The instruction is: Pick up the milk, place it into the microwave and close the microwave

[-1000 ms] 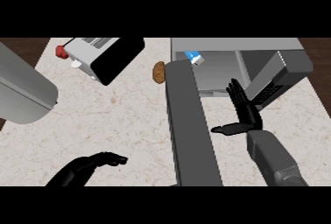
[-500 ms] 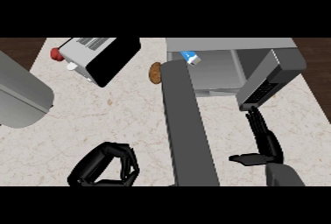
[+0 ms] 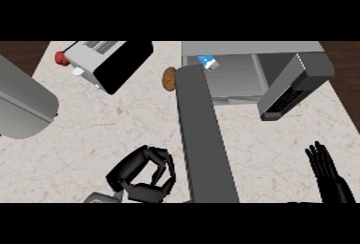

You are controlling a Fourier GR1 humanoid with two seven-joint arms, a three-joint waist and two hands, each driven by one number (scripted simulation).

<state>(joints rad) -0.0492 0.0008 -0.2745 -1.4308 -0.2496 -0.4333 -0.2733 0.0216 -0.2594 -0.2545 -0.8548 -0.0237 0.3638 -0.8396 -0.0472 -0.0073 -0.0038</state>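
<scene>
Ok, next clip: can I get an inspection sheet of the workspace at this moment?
Surface: beige marbled counter top.
Job's things: small blue-and-white milk carton inside the grey microwave; long dark microwave door open.
Clutter: silver toaster with black side; brown oval item; large grey cylinder at left.
Robot hands: left robot hand curled, holding nothing; right robot hand fingers straight, lower right.
Cables: nothing seen.
Surroundings: dark brown strip beyond the counter.

The milk (image 3: pixel 209 62) lies inside the open microwave (image 3: pixel 239 81), far side. Its door (image 3: pixel 204 143) juts near. Left hand (image 3: pixel 144 174) curls empty beside the door; right hand (image 3: pixel 327 169), fingers straight, near right.
</scene>
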